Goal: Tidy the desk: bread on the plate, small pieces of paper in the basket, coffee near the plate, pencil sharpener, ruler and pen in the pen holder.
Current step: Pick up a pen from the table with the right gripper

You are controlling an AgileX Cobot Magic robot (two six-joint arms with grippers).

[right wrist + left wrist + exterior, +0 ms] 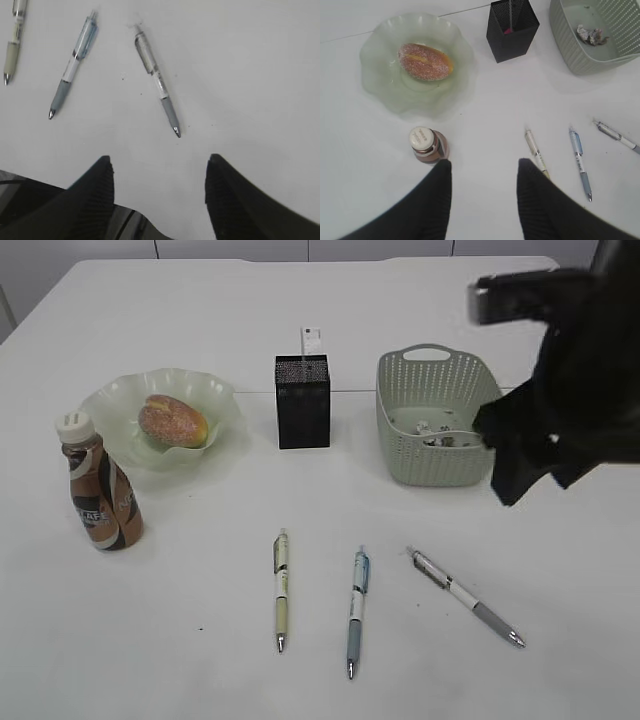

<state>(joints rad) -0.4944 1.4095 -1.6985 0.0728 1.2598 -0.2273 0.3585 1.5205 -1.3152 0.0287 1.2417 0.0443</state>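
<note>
White and matte, the desk (180, 660) fills your view, with a thin seam running behind the pen holder (302, 402).

That holder is a small black square mesh cup, standing upright at centre, with a white-tipped item poking above its rim.

To its left you have the plate (215, 390), translucent pale green with a wavy ruffled rim, and the bread (172, 421), an oval sugar-dusted bun, lies inside it. Just in front of the plate's left edge stands the coffee (98, 500), a curvy brown bottle with a cream cap.

To the holder's right sits the basket (420, 455), sage-green perforated plastic with a loop handle; crumpled paper scraps (590, 35) lie on its floor.

Three pens lie in a row on the near desk: a cream pen (281, 588), a blue pen (357, 608) and a grey-gripped pen (465, 596), each apart from the others with bare surface all round.

Your left gripper (482, 177) hangs above the desk beside the coffee, fingers apart and empty.

Your right gripper (159, 175) hovers over the grey-gripped pen, fingers spread and holding nothing.
</note>
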